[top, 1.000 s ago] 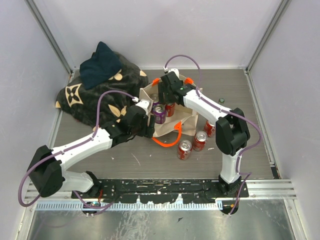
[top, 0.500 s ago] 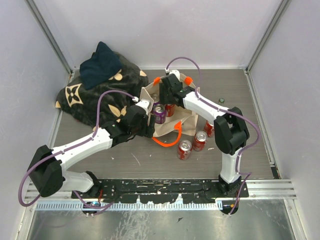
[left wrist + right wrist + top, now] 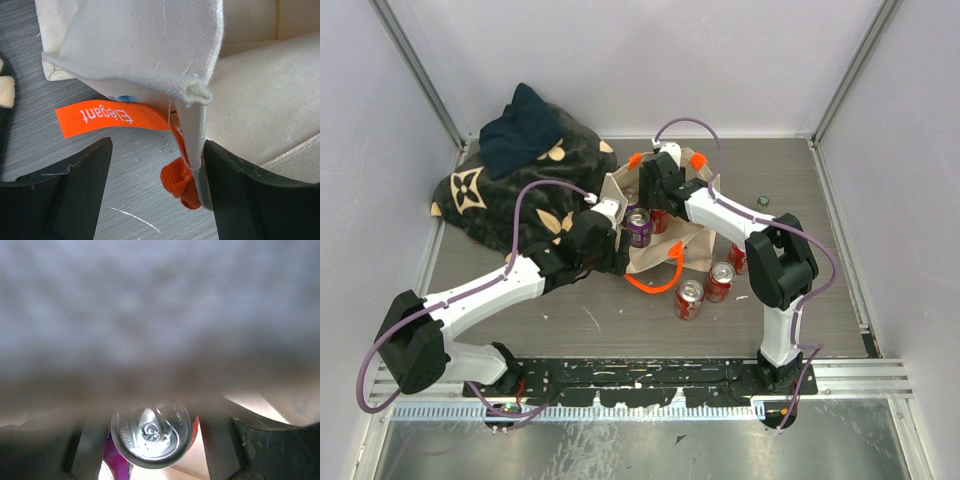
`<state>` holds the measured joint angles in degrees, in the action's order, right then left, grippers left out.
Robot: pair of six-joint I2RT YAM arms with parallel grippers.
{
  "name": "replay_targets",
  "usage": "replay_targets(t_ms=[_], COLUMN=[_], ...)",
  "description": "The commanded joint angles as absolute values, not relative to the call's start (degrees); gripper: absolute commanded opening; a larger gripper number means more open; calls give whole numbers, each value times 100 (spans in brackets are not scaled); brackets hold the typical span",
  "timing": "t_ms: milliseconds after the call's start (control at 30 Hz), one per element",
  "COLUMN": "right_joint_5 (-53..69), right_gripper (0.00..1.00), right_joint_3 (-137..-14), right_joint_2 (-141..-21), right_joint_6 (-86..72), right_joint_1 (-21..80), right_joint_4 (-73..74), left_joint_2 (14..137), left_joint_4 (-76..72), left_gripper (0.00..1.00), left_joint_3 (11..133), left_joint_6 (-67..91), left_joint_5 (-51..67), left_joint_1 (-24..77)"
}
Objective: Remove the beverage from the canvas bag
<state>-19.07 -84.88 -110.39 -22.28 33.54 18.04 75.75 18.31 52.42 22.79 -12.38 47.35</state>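
Beige canvas forms the bag [image 3: 665,245], which stands near the middle of the grey surface [image 3: 820,180] with its mouth open upward and one orange handle [image 3: 655,282] lying on the surface at its near side. Inside it the overhead view shows a purple can [image 3: 639,226] and a red can [image 3: 660,216] side by side. The right gripper [image 3: 154,422] reaches down into the bag. In its wrist view, blurred fabric fills the upper part, and the fingers stand apart on either side of a can's silver top [image 3: 150,435]; whether they press on that can cannot be told. The left gripper [image 3: 157,150] is at the bag's left near corner with its jaws wide apart. The bag's folded corner seam [image 3: 192,92] and a knot of orange strap [image 3: 177,182] sit between them, close against the right finger, and nothing is clamped. An orange label [image 3: 107,117] sticks out from the seam. Three red cans [image 3: 689,298] stand on the surface just right of the bag, and a dark patterned blanket [image 3: 510,200] lies to its left.
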Motion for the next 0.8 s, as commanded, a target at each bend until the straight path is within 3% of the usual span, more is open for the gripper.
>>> replay_targets(t_ms=[0,233,567,633,767], right_joint_5=[-2089,-2272,-2288,-2275,-2340], right_gripper=[69,78,78,71,43], right_joint_3=[-8123,-8065,-7998,-7998,-8029], right_joint_2=[-11152,-11194,-11236,-11224,-11129], right_joint_6=[-2293,-2325,-2336,-2281,-2125], right_joint_1=[3321,3321,3323,3322,3322], right_joint_4=[2682,2769,2821,2831,2768], left_joint_2=[7536,7518,7654,7678,7675], left_joint_4=[1935,1846,1829,1833,1820], left_gripper=[81,81,82,82,82], left_joint_3=[5329,5330,5416,5439,5427], left_joint_6=[2261,2201,2145,2149,2193], left_joint_5=[-1326,-1318,-1268,-1266,-1257], left_joint_1=[4723,4725,4724,4725,4721])
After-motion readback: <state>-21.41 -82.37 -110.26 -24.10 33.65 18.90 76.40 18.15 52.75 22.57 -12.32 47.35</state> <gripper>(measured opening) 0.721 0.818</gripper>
